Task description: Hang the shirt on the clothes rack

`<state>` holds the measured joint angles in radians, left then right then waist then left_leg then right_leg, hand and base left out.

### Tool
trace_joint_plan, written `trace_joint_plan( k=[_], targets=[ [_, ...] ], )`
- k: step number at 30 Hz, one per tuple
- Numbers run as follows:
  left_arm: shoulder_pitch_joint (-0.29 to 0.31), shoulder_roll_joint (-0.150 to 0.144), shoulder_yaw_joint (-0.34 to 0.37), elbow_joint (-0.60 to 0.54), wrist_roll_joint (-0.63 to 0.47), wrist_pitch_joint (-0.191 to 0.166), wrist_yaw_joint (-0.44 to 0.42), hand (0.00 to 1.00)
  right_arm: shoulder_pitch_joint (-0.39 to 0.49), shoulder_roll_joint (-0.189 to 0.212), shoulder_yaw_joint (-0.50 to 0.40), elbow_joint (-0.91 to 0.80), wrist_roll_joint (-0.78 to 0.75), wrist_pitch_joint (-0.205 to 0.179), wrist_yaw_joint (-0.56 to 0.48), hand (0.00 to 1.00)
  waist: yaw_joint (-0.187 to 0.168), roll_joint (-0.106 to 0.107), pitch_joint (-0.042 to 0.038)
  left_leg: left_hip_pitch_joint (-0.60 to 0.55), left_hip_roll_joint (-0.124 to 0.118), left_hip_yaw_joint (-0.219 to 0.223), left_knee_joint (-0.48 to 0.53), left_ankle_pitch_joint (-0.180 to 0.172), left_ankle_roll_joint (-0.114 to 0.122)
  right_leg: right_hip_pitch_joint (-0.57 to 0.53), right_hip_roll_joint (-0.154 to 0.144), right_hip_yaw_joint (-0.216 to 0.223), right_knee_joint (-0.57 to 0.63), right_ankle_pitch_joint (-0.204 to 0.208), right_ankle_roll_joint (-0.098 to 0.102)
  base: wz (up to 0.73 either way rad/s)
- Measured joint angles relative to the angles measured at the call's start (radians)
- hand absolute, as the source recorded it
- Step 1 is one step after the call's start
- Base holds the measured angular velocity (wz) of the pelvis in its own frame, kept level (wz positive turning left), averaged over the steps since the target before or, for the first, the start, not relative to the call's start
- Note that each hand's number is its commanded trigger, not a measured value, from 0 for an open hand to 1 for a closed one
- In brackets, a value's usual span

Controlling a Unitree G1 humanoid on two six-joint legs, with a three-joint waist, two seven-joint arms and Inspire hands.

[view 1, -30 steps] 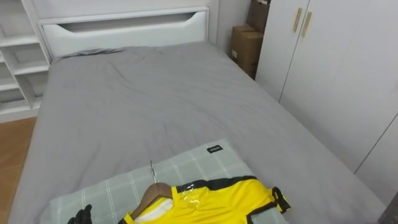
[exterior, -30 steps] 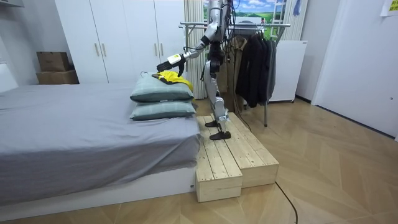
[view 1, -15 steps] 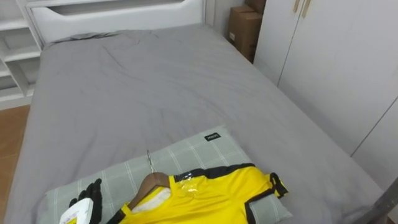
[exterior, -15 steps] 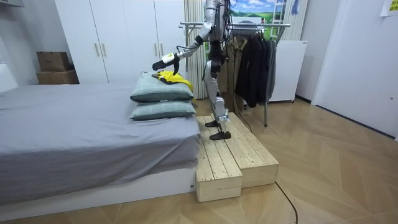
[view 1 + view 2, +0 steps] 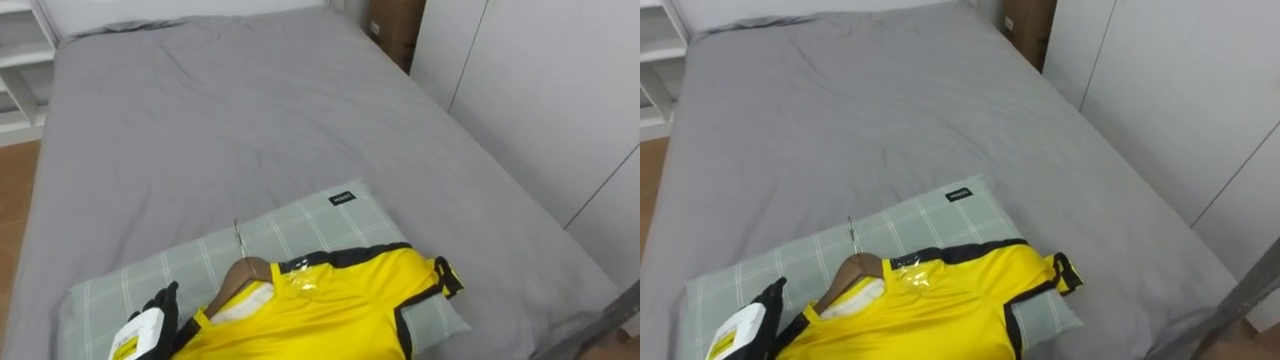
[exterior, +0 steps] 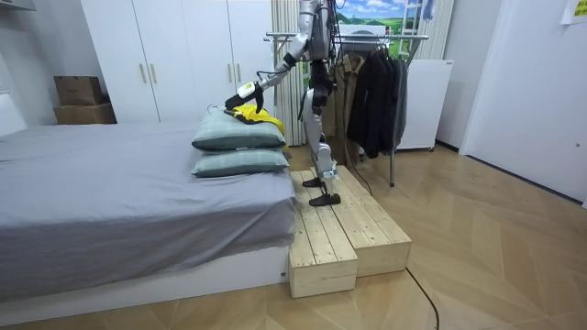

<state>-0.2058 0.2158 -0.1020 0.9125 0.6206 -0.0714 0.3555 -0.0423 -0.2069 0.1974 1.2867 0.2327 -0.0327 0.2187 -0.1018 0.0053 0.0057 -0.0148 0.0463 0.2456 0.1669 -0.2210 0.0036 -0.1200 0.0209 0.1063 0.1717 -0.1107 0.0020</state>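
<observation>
A yellow shirt with black trim (image 5: 320,315) lies on a wooden hanger (image 5: 243,274), whose metal hook (image 5: 238,240) points up the bed. Both rest on a grey-green checked pillow (image 5: 300,225), the upper of two stacked pillows (image 6: 238,137) at the bed's near end. My left hand (image 5: 150,325) is over the pillow just left of the hanger's left end, with its dark fingers (image 5: 165,297) held straight and holding nothing. Whether it touches the shirt I cannot tell. In the room view the left hand (image 6: 240,92) reaches out over the shirt (image 6: 255,114).
The grey bed (image 5: 230,110) stretches ahead. A white wardrobe (image 5: 540,90) and a cardboard box (image 5: 395,25) stand to the right. I stand on a wooden platform (image 6: 344,234) beside the bed, with a clothes rack (image 6: 367,38) of dark garments behind me.
The camera has tipped downward. My left hand has come further forward over the pillow, up to the hanger's left end. The shirt and hanger have not moved.
</observation>
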Motion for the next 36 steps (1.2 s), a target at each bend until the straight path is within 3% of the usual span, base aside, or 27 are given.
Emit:
trace_joint_plan(
  k=[2,5,12,17,20,23,29,36],
  targets=[
    [-0.038,0.000,-0.005,0.051,-0.001,0.000,-0.016,0.00,-0.009,-0.001,0.016,0.000,0.000,0.001,0.002,0.00,-0.002,0.000,0.0005,-0.002,0.000,0.000,0.000,0.000,0.000,-0.003,0.000,0.000,0.000,0.000,0.000,0.00],
    [-0.050,0.003,-0.039,0.067,-0.002,0.000,-0.020,0.00,-0.018,-0.006,0.046,0.001,0.001,0.001,0.002,0.00,-0.004,-0.001,0.0011,-0.005,0.000,0.002,0.000,0.001,0.001,-0.006,0.000,0.000,0.000,0.001,0.000,0.00],
    [-0.090,0.013,-0.040,0.103,-0.022,-0.003,-0.020,0.00,-0.046,-0.008,0.079,0.007,0.013,-0.005,-0.005,0.00,-0.004,-0.010,0.0070,-0.079,0.000,0.001,0.022,0.005,0.006,-0.077,-0.002,0.000,0.017,0.009,0.001,0.00],
    [-0.152,0.028,-0.039,0.140,-0.042,-0.003,-0.023,0.00,-0.058,-0.005,0.089,0.003,0.015,-0.010,-0.015,0.00,-0.003,-0.028,0.0191,-0.119,-0.001,-0.001,0.033,0.008,0.009,-0.112,-0.003,0.000,0.016,0.019,0.002,0.00],
    [-0.198,0.030,-0.040,0.184,-0.069,-0.005,-0.024,0.00,-0.066,-0.005,0.098,0.000,0.016,-0.010,-0.016,0.00,-0.003,-0.033,0.0200,-0.136,0.000,-0.001,0.037,0.008,0.009,-0.127,-0.003,0.001,0.015,0.024,0.003,0.00],
    [-0.211,0.036,-0.040,0.207,-0.099,-0.005,-0.036,0.00,-0.072,-0.005,0.116,-0.001,0.021,-0.010,-0.015,0.00,-0.003,-0.037,0.0200,-0.149,0.000,0.002,0.038,0.008,0.009,-0.142,-0.003,0.004,0.017,0.025,0.003,-0.04],
    [-0.243,0.042,-0.040,0.222,-0.153,-0.007,-0.038,0.00,-0.101,0.000,0.148,0.001,0.030,-0.010,-0.031,0.00,-0.005,-0.058,0.0282,-0.207,0.002,-0.003,0.051,0.016,0.012,-0.192,-0.003,-0.003,0.017,0.037,0.000,0.00],
    [-0.279,0.048,-0.042,0.255,-0.158,-0.023,-0.035,0.00,-0.115,0.000,0.165,0.001,0.038,-0.010,-0.047,0.00,-0.009,-0.064,0.0310,-0.244,0.004,-0.005,0.069,0.016,0.012,-0.218,-0.004,-0.012,0.018,0.043,0.000,0.03]
  ],
)
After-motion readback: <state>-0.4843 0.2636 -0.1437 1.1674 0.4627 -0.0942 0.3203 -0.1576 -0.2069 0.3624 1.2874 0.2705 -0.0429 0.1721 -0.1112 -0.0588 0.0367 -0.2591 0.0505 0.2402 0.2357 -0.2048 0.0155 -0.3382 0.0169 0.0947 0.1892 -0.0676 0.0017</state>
